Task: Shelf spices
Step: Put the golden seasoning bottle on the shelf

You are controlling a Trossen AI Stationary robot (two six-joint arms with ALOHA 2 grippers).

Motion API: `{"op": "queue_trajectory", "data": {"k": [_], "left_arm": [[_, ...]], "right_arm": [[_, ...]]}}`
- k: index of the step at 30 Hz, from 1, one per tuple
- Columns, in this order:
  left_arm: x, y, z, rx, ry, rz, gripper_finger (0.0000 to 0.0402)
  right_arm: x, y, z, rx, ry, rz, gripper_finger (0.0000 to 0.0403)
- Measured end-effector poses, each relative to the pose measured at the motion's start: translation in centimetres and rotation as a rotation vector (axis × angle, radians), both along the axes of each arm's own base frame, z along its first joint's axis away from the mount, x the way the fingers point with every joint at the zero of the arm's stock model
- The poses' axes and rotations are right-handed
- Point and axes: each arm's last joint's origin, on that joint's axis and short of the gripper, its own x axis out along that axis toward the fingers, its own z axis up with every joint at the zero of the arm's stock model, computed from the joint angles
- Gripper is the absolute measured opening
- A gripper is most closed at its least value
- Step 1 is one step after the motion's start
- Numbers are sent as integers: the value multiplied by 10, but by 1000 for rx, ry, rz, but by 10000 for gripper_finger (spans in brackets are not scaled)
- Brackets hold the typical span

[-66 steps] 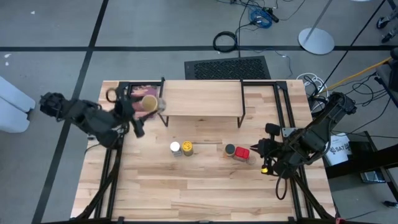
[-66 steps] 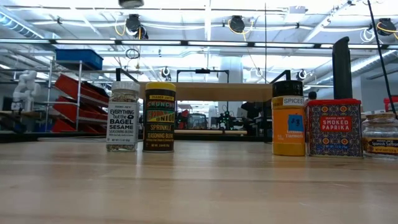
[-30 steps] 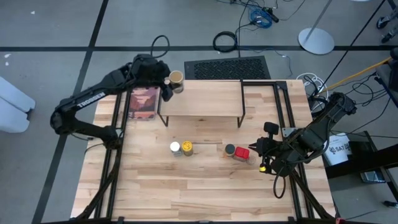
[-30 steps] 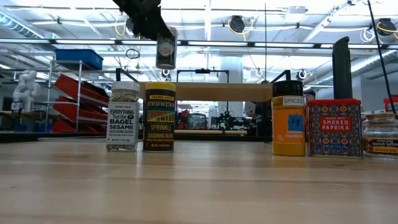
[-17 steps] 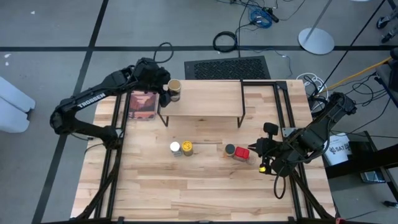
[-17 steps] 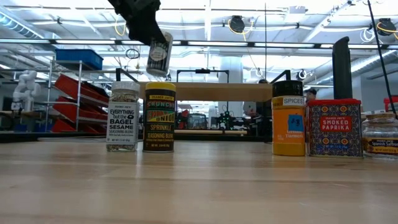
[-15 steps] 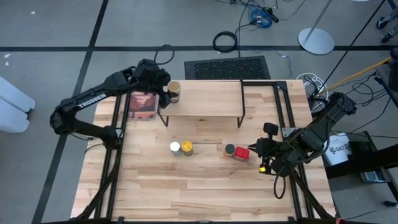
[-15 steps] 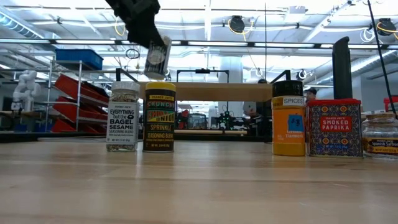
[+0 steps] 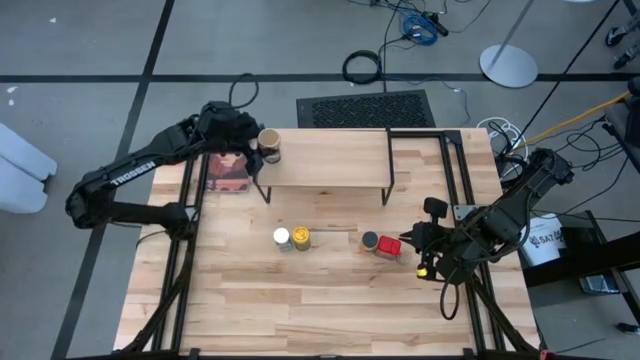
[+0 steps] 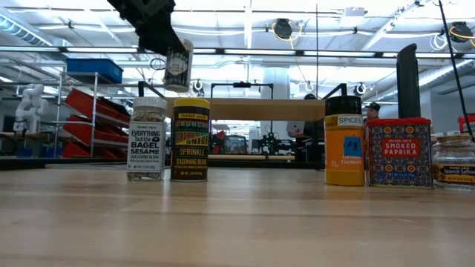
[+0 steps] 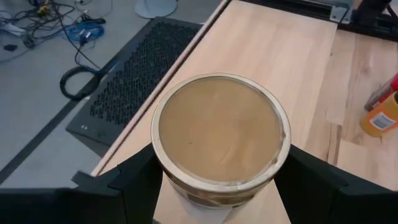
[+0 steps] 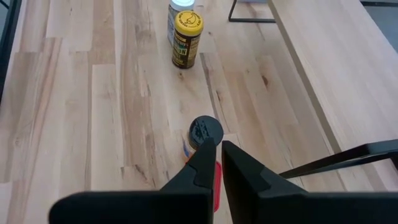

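My left gripper (image 9: 252, 147) is shut on a tan-lidded jar (image 9: 269, 145), which hangs just above the left end of the shelf (image 9: 330, 158), a light-wood plank on black legs. On the table in front of the shelf stand a white-lidded jar (image 9: 282, 237), a yellow-lidded jar (image 9: 301, 238), a dark-lidded orange jar (image 9: 370, 241) and a red box (image 9: 389, 247). My right gripper (image 12: 217, 155) is shut, empty, and hovers just right of the red box (image 12: 216, 177). My left gripper pinches the tan jar's round wall just below the lid (image 11: 163, 177), one finger (image 11: 134, 180) on each side. The fingers come from the table's left, slanting down. The jar (image 10: 177, 68) is lifted clear of the shelf, nearly upright, lid up and slightly tilted.
A reddish picture in a black frame (image 9: 229, 170) lies left of the shelf, under my left arm. A small saffron jar (image 10: 453, 160) stands at the table's right. The shelf's plank top (image 11: 280, 56) lies bare beyond the held jar.
My left gripper has carried the tan jar toward the table's right and toward the far edge, sinking, from above the reddish picture to the shelf's left end. The jar has tipped a little. My right arm has kept still.
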Motion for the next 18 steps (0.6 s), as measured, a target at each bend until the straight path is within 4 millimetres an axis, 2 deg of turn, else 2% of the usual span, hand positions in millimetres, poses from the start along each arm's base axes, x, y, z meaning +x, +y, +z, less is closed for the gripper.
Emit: {"op": "queue_trajectory", "data": {"k": [7, 18], "left_arm": [[1, 1, -25, -18, -15, 18, 269], [2, 2, -28, 10, -9, 5, 270]], "right_arm": [[0, 0, 0, 0, -1, 0, 16], [0, 0, 0, 2, -1, -2, 16]]}}
